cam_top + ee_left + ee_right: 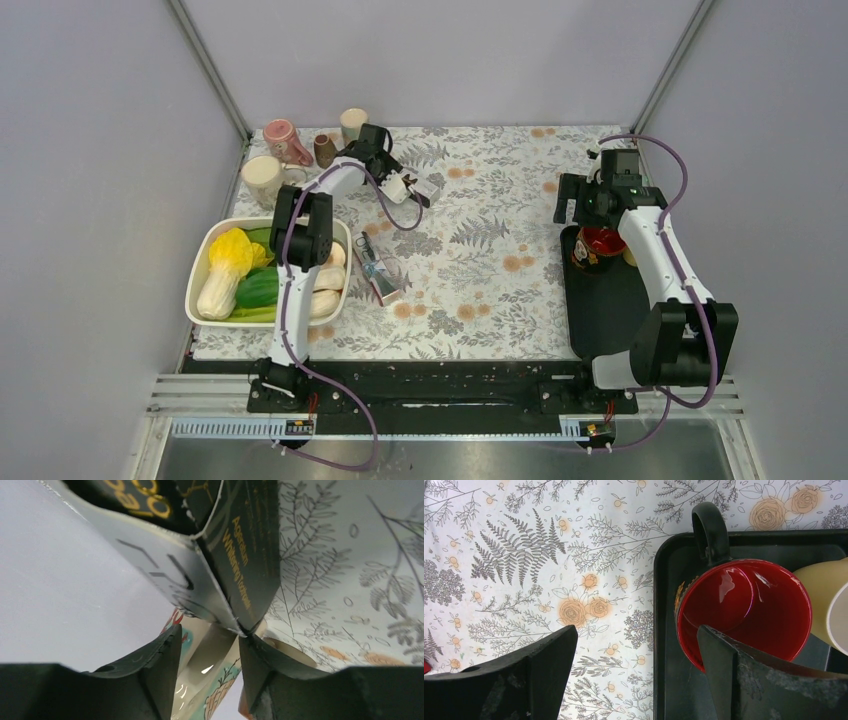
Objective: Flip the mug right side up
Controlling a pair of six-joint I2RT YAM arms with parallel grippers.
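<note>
A cream mug (220, 680) with teal, red and orange drawings lies at the back left of the mat, under my left gripper (406, 187). In the left wrist view its handle (210, 647) runs between my two fingers, which stand close against it on both sides; the left gripper (210, 640) is closing on the mug. A dark toothpaste box (240, 555) leans just beyond the fingertips. My right gripper (636, 635) hangs open over the left edge of the black tray (664, 605), nothing between its fingers. A black mug with a red inside (749, 610) stands upright there.
Several cups stand at the back left: a pink mug (283, 140), a cream mug (262, 178), a small brown cup (324, 150), a beige cup (352, 122). A white basin (197, 275) holds vegetables. A clear package (380, 268) lies mid-mat. A yellow cup (824, 590) touches the red mug.
</note>
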